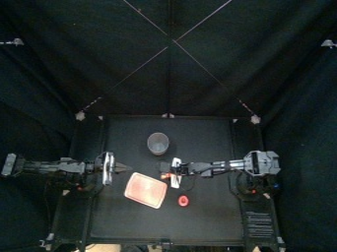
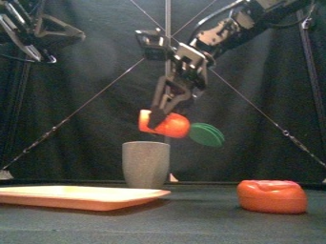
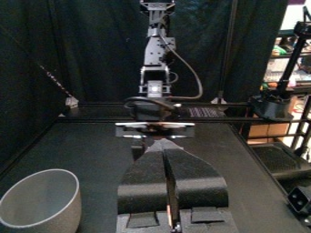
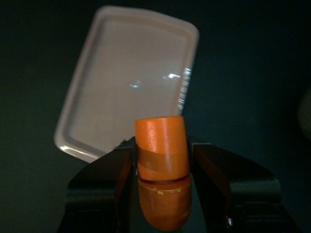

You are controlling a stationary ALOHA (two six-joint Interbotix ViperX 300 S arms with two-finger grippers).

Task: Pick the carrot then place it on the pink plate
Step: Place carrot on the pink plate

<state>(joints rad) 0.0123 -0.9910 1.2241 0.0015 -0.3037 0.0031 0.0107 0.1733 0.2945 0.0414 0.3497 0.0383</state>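
Right tool above the worktop, its two jaws clamped on the carrot. The carrot hangs clear of every surface, its orange body gripped between the jaws and its green leafy end pointing out at 4 o'clock in the front view. In that view it sits just above the rim of the grey cup, without touching it.

In the right wrist view the carrot stands between the jaws, with the pink plate lying flat on the worktop beyond it.

In the top view the right tool reaches in from 3 o'clock and stops over the plate's edge nearest that arm. The pink plate lies at 7 o'clock from the grey cup, well apart from it. A red toy rests on the worktop at 4 o'clock from the plate, near its corner but apart; the front view shows it low and rounded.

The left tool is at 10 o'clock of the plate, near its edge. In the left wrist view its jaws meet along a thin line, pressed together on nothing, with the grey cup beside them.
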